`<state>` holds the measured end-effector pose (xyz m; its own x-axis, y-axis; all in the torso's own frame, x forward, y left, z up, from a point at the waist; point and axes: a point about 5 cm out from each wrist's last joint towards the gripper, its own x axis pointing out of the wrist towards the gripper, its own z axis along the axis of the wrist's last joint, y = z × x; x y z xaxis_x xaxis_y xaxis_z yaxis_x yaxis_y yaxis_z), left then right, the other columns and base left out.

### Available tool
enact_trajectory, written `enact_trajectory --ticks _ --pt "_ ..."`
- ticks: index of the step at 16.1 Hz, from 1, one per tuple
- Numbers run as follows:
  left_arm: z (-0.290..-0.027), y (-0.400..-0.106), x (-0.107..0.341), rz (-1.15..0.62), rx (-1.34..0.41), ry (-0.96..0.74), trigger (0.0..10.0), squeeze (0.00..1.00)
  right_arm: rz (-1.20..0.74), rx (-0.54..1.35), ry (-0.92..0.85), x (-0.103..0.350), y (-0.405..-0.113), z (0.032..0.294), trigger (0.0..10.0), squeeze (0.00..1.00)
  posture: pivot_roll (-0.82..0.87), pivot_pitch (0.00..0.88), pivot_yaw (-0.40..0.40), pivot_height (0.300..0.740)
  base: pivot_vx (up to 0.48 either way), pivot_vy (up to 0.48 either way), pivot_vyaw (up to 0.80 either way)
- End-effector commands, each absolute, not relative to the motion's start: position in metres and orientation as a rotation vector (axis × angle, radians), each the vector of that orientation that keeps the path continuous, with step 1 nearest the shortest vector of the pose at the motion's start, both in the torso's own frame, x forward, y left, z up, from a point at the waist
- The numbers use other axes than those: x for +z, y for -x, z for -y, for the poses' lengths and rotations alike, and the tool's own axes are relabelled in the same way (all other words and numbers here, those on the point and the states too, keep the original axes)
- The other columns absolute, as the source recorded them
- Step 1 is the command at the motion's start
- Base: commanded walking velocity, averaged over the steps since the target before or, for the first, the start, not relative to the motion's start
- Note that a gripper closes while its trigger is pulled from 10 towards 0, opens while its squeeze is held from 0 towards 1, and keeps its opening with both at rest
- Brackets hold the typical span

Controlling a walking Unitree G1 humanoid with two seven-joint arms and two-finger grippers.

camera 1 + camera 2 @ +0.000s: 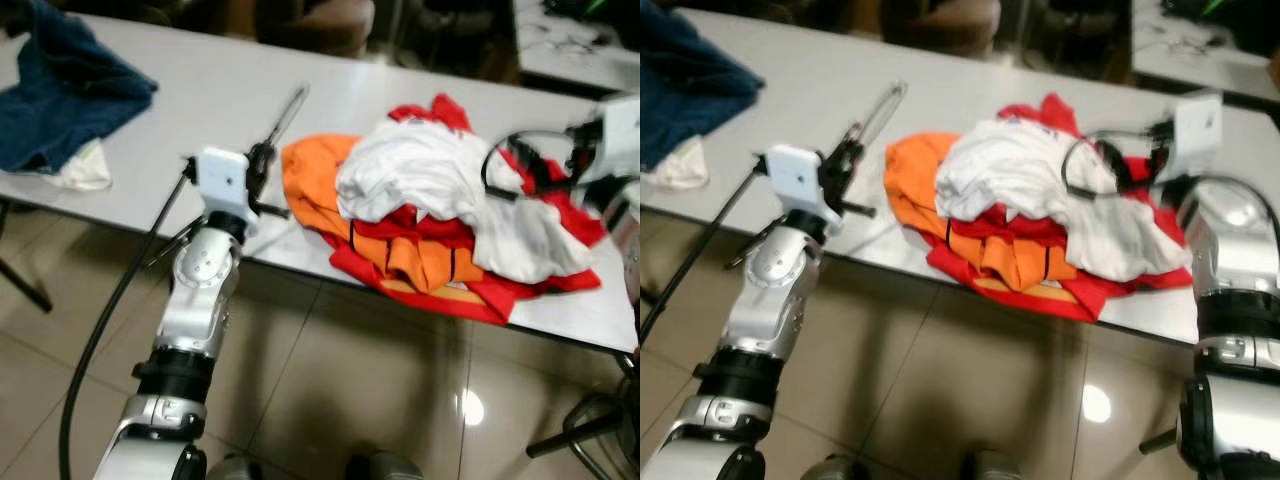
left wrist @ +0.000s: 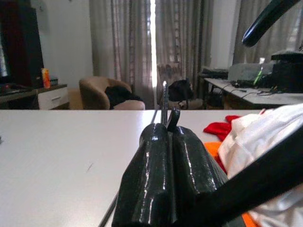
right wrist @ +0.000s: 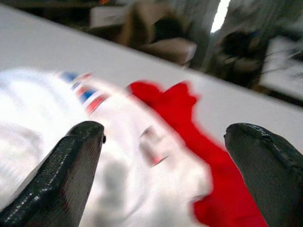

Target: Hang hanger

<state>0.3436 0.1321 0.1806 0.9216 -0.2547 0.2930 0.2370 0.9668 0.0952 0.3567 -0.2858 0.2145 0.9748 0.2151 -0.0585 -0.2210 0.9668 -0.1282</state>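
Gripping a thin metal hanger [image 1: 287,113] at the near edge of a long white table [image 1: 200,90], the robot's left gripper [image 1: 262,160] has its two black fingers [image 2: 161,170] pressed together around the wire, which runs away from the fingertips toward the far side of the tabletop. Seen from the left wrist, the hanger is a slim, silvery, shiny rod rising just beyond the fingertips, with a small dark hook-like curl beside it; its full outline cannot be made out. To the right of it, a heap of clothes lies on the table: an orange garment [image 1: 310,180] nearest the hanger, a crumpled white shirt [image 1: 420,170] on top, and red fabric [image 1: 470,295] spilling toward the near edge. The right gripper [image 1: 1118,160] hovers over the right side of this heap with its black fingers [image 3: 71,170] spread wide apart, white and red cloth showing between them. At the far left of the table a dark blue denim garment [image 1: 60,90] rests beside a small cream cloth [image 1: 85,170]. Glossy beige floor tiles [image 1: 380,390] lie below.
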Motion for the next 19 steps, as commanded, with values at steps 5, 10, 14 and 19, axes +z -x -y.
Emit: enact_trajectory --ticks 5,10,14,19 --pt "-0.138 -0.342 0.182 0.311 -0.242 -0.071 10.0 0.0 -0.093 0.312 0.118 0.204 -0.353 0.281 10.0 0.0 -0.09 0.11 -0.029 0.74 0.0 0.0 0.0" --pt "-0.14 -0.342 0.182 0.309 -0.239 -0.076 10.0 0.0 -0.107 0.348 0.179 0.202 -0.353 0.275 10.0 0.0 -0.09 0.12 -0.027 0.74 0.0 0.0 0.0" --pt "-0.14 -0.342 0.183 0.31 -0.239 -0.075 10.0 0.0 -0.109 0.244 0.26 0.196 -0.364 0.276 10.0 0.0 -0.09 0.123 -0.03 0.74 0.0 0.0 0.0" --pt "-0.139 -0.342 0.183 0.311 -0.236 -0.071 10.0 0.0 -0.11 0.216 0.22 0.188 -0.373 0.267 10.0 0.0 -0.08 0.123 -0.035 0.74 0.0 0.0 0.0"
